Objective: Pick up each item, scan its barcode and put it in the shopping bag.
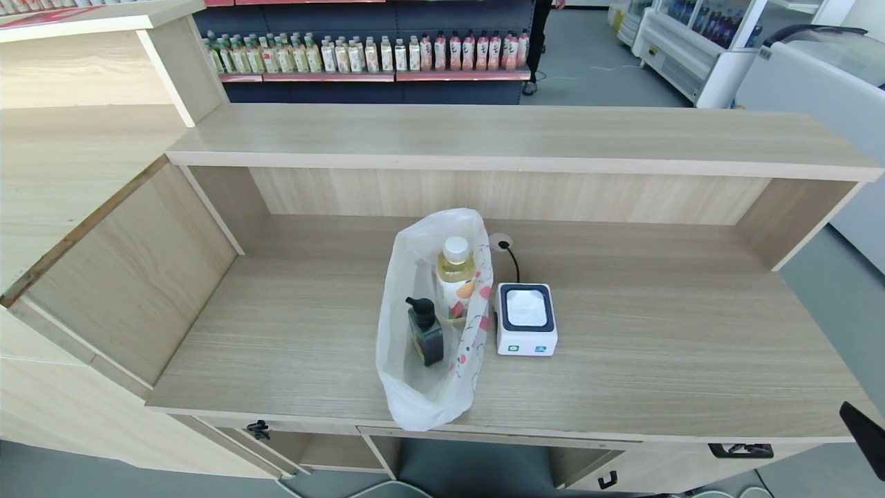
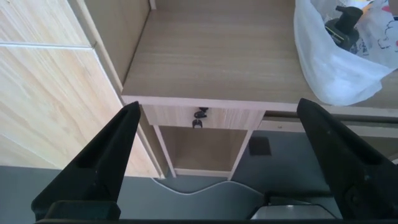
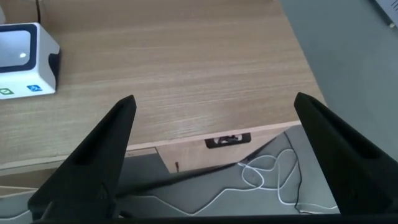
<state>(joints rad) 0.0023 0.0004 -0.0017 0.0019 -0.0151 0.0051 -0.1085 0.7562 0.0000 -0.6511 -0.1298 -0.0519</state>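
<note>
Wrapping-up stage, by my read: both goods in sight already sit inside the shopping bag (image 1: 422,404), so pick/scan/bag looks done for them. Next move, as I judge it: confirm no further item is waiting, else nothing to grasp; arms need only keep off the bag so it doesn't tip.

Inventory, counted:
- Shopping bag, x1: thin white plastic, mouth open, standing mid-desk w/ its bottom at the front edge of the desk (image 1: 657,332).
- Drink bottle (image 1: 455,280), x1: white cap, yellowish contents, upright at the back of the bag.
- Pump bottle (image 1: 424,335), x1: dark, upright in the bag, just in front of the drink bottle.
- Scanner (image 1: 526,319), x1: white box, dark-framed window up, just beside the bag on the robot's right; black cable (image 1: 512,261) runs from it to a hole in the desk.
- Left end effector (image 2: 217,102), x1: jaws spread wide, holding nothing, raised, out in front of the desk's front edge, near the bag.
- Right end effector (image 3: 214,97), x1: jaws likewise wide, nothing held, by the front edge on the scanner's side.
</note>
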